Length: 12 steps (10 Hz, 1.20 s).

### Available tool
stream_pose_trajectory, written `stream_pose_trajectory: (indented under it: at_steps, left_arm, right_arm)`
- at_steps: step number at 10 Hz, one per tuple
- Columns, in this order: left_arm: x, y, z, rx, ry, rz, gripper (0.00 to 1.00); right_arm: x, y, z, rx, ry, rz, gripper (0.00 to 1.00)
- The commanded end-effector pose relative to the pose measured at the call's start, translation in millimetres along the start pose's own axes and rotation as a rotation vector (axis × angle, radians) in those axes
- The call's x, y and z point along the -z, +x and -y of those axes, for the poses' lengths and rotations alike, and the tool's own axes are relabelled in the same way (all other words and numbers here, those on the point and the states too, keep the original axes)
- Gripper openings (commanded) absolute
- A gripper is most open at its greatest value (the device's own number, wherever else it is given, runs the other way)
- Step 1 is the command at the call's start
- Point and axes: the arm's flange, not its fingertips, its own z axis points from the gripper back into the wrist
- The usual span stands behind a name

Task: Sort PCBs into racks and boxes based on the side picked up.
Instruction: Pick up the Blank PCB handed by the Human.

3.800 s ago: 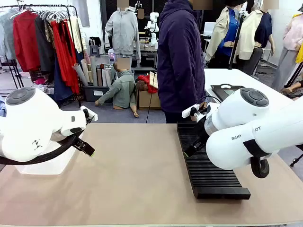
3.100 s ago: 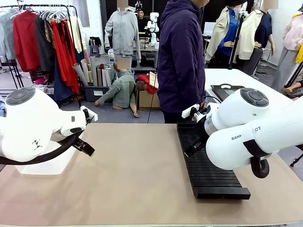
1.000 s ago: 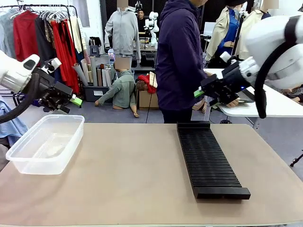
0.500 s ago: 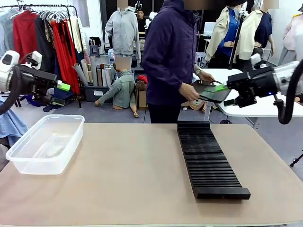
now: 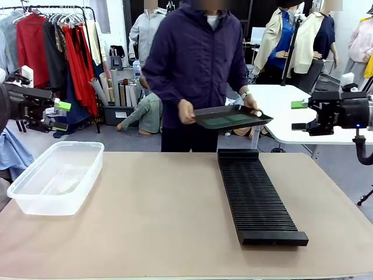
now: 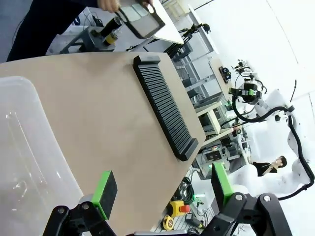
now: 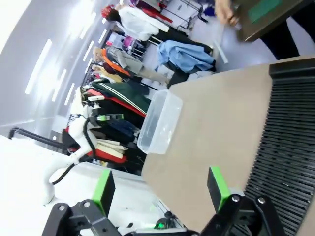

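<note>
Our left hand [image 5: 60,115] and right hand [image 5: 298,115] hang released and empty at the bench [image 5: 157,216] sides. The PCBs [image 5: 227,121] lie flat in the person's tray [image 5: 204,118], above the far end of the rack [image 5: 253,195], whose long axis runs away from us.

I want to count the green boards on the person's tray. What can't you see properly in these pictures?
- Front view: the PCBs lie flat in the tray; its rim and the low angle hide how many there are.
- Right wrist view: the PCBs are blurred and cut off by the top edge.
- Right wrist view: the rack is cut off by the right edge.
- Left wrist view: the tub is cut off by the left and bottom edges.
</note>
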Motion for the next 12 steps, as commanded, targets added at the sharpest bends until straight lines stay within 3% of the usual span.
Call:
stream_pose_trajectory:
  at_steps: [1, 12]
  left_arm:
    - [-1.4, -3.6, -3.4, 0.017, -0.019, 0.02, 1.0]
    - [-1.8, -1.2, -3.6, -0.005, 0.001, 0.002, 1.0]
  right_arm:
    - [-4.3, -5.4, 8.1, -0.028, 0.05, 0.042, 1.0]
    - [-6.4, -1.7, 3.2, 0.002, 0.016, 0.016, 1.0]
